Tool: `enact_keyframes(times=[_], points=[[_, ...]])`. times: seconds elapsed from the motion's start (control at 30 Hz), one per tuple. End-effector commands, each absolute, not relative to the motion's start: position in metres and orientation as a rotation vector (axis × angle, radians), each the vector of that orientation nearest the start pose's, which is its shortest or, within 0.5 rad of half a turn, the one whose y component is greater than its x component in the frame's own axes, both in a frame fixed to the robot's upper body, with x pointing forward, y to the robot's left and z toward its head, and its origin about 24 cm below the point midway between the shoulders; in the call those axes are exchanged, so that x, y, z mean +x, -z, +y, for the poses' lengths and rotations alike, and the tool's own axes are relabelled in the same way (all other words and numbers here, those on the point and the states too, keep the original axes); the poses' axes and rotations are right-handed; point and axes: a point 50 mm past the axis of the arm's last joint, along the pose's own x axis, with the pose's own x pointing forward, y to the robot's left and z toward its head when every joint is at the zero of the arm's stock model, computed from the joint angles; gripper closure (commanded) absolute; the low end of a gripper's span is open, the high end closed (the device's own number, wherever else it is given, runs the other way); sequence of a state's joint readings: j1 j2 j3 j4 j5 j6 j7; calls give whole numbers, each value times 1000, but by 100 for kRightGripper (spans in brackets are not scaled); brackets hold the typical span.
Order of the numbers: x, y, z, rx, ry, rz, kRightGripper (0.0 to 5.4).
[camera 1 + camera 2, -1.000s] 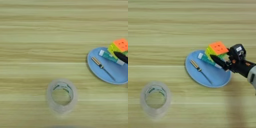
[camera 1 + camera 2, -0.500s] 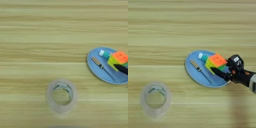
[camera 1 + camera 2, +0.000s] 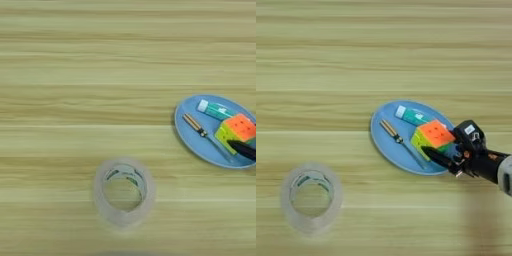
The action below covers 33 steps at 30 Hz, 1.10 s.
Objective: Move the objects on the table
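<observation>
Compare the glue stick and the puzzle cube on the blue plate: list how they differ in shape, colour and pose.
The glue stick is a slim tube, white with a green label; the puzzle cube is blocky, with orange, yellow and green faces. The glue stick lies flat and untouched near the plate's far rim; the cube sits between the right gripper's black fingers. Both are on the blue plate.

From my station this reads as a test bench in a lab, not a home or a shop. All I see is a bare light wooden table filling both views, with no walls or furniture showing. On it sits a staged mix of unrelated small props: 1 blue plate holding a puzzle cube, a glue stick and a small screwdriver, plus 1 roll of clear tape. A black robot gripper reaches in at the right.
</observation>
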<state>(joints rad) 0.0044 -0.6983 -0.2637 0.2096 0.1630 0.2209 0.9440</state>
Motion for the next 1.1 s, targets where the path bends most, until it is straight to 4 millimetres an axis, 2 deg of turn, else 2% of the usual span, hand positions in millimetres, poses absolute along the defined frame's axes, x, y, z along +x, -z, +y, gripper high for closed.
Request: enact_keyframes(times=[0.03,0.37,0.73,0.93,1.1], points=[[238,-90,-324,-394,-507,394,115],[244,-114,-318,-383,-502,293,3],[243,-141,-298,-380,-544,164,3],[236,-147,-278,-362,-623,116,3],[233,-143,-269,-345,-659,113,3]])
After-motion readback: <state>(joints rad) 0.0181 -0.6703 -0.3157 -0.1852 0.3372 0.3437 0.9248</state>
